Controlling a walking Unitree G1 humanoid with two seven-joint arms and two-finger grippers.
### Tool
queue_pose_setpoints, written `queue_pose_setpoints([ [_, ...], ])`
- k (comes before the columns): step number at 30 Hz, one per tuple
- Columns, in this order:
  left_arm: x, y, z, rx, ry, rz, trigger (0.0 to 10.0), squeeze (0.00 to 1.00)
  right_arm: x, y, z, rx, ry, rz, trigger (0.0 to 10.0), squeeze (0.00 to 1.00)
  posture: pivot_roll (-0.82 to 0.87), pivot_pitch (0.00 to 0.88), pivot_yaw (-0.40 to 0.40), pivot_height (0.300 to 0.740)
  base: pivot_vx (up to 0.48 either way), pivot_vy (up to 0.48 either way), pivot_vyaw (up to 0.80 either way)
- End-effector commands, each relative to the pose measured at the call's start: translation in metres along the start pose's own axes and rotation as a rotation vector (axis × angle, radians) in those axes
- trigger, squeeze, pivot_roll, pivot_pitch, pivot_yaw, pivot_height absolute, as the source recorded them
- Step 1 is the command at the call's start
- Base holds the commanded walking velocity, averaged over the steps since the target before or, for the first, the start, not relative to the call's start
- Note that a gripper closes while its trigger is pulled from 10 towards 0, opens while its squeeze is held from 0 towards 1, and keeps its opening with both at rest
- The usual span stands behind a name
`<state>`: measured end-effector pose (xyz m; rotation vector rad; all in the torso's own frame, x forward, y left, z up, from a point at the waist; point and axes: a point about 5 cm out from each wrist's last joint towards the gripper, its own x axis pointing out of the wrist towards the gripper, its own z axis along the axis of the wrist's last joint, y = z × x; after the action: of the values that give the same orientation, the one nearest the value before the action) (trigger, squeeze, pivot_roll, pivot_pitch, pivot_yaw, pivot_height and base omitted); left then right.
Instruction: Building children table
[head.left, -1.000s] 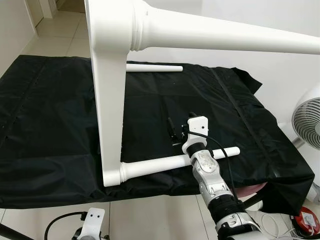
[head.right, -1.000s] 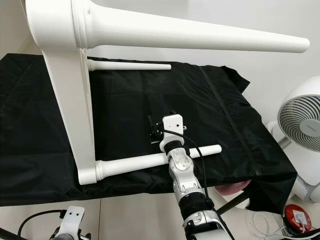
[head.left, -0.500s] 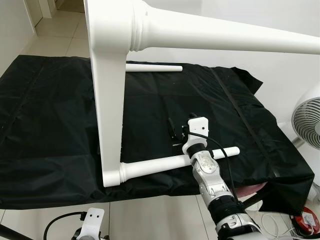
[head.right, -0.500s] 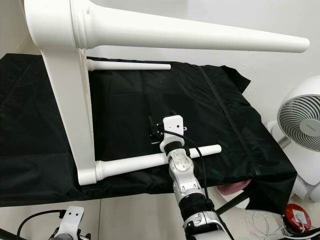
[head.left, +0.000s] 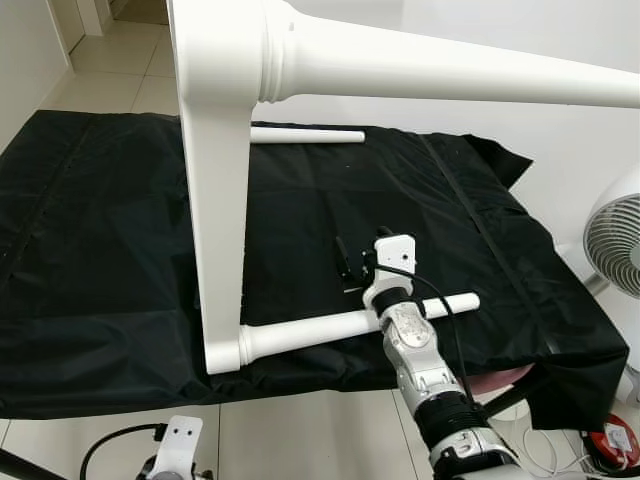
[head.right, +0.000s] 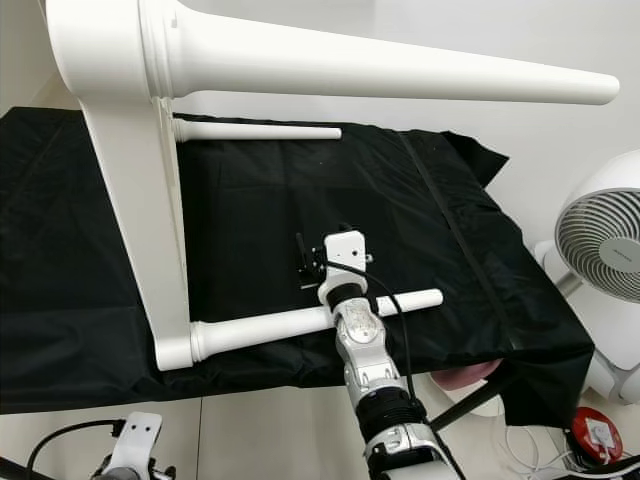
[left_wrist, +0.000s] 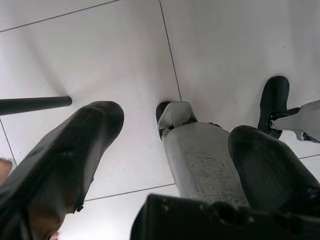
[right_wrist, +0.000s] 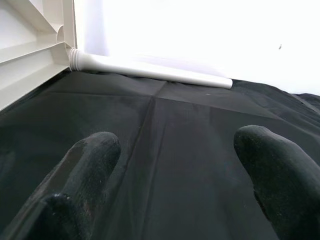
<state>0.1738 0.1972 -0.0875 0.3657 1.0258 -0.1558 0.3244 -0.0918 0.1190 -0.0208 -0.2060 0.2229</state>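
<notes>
Across the black-draped worktop (head.left: 100, 250) the white children's table (head.left: 225, 200) is tipped on its side; right hand (head.right: 318, 262) is held open just beyond the front-edge leg (head.left: 330, 328). Rigid, smooth, likely slippery; best gripped mid-leg.

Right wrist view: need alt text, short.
The right gripper, fingers spread open and holding nothing, hovers low over a black cloth. Beyond it a white table leg lies along the cloth's far side, screwed into the white table frame at one end.
</notes>
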Motion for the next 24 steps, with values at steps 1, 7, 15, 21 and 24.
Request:
queue_pose_setpoints([
  [1,-0.0013,0.0007,-0.0106,-0.001,0.042,0.069,10.0,0.00,-0.0024,-0.0033,-0.0027,-0.001,0.005,-0.019,10.0,0.00,0.09,0.000,-0.103,0.740,0.000,0.000,0.00],
  [7,-0.0011,0.0004,-0.0096,0.000,0.039,0.068,10.0,0.00,-0.0033,-0.0036,-0.0026,-0.001,0.004,-0.023,10.0,0.00,0.08,0.000,-0.100,0.740,0.000,0.000,0.00],
  [15,-0.0014,-0.0021,-0.0118,0.004,0.044,0.059,10.0,0.00,-0.0056,-0.0036,-0.0040,0.002,0.009,-0.029,10.0,0.00,0.08,0.000,-0.097,0.740,0.000,0.000,0.00],
  [21,-0.0012,-0.0020,-0.0109,0.001,0.043,0.060,10.0,0.00,-0.0046,-0.0039,-0.0036,0.002,0.008,-0.028,10.0,0.00,0.09,0.000,-0.103,0.740,0.000,0.000,0.00],
  [24,-0.0010,-0.0016,-0.0093,-0.004,0.039,0.061,10.0,0.00,-0.0032,-0.0034,-0.0026,0.002,0.004,-0.026,10.0,0.00,0.09,0.000,-0.102,0.740,0.000,0.000,0.00],
])
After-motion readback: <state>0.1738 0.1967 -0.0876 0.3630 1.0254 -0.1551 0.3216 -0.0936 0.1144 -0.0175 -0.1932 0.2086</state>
